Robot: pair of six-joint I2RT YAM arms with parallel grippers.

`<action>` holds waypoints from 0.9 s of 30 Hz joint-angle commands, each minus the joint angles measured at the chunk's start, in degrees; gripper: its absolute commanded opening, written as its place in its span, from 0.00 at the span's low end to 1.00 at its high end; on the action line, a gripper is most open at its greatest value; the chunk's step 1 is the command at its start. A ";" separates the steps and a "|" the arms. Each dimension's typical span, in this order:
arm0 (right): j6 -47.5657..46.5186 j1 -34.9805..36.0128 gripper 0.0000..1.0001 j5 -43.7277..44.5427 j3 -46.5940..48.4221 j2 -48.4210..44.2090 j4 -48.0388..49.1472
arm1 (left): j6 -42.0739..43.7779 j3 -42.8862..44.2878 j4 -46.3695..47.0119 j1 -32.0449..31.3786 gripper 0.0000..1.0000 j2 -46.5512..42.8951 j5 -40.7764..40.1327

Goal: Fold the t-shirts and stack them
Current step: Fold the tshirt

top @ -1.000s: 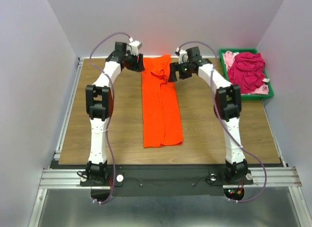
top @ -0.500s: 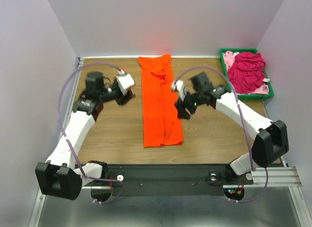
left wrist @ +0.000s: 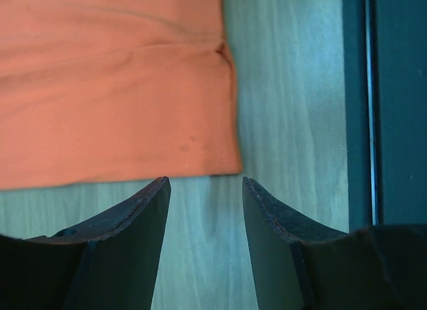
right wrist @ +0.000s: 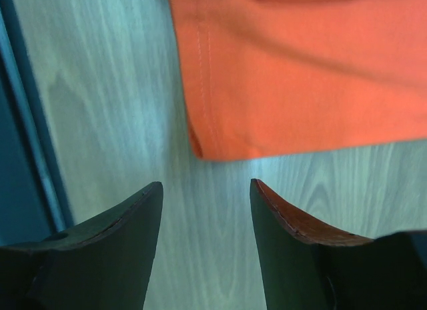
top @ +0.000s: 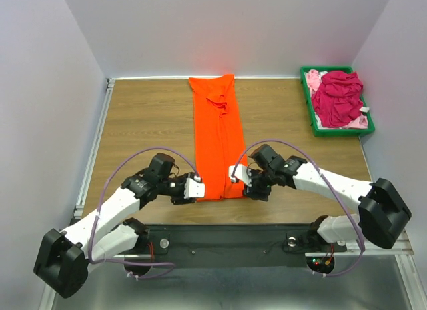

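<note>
The bright orange t-shirt [top: 217,137] lies as a long narrow strip down the middle of the table, from the back edge to near the front. My left gripper [top: 197,189] is open and empty, just left of the strip's near left corner [left wrist: 223,160]. My right gripper [top: 235,174] is open and empty, just right of the near right corner [right wrist: 213,143]. Neither gripper touches the cloth. The magenta t-shirt [top: 337,97] is bunched in the bin, with the pale pink t-shirt [top: 313,77] under it.
A green plastic bin [top: 368,117] stands at the back right of the wooden table [top: 147,123]. The table's dark front rail [top: 220,230] runs just in front of both grippers and shows in the left wrist view [left wrist: 387,103].
Both arms swung from the far end of the orange strip down to its near end. The grippers now sit low at the two near corners. The shirt has not moved.
</note>
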 commanded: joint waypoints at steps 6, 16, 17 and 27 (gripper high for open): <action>-11.63 2.26 0.60 1.73 -5.54 0.91 14.88 | 2.42 -2.12 7.52 -8.36 0.59 5.37 -5.62; -14.19 2.97 0.55 1.81 -10.12 1.79 19.36 | 1.10 -2.47 11.83 -13.82 0.56 13.02 -12.57; -14.46 3.05 0.54 2.16 -10.99 1.88 20.41 | 1.01 -2.39 11.93 -13.82 0.56 14.33 -12.92; -15.60 3.05 0.36 3.57 -13.46 2.06 22.97 | -1.27 0.87 11.14 -13.91 0.33 23.04 -15.99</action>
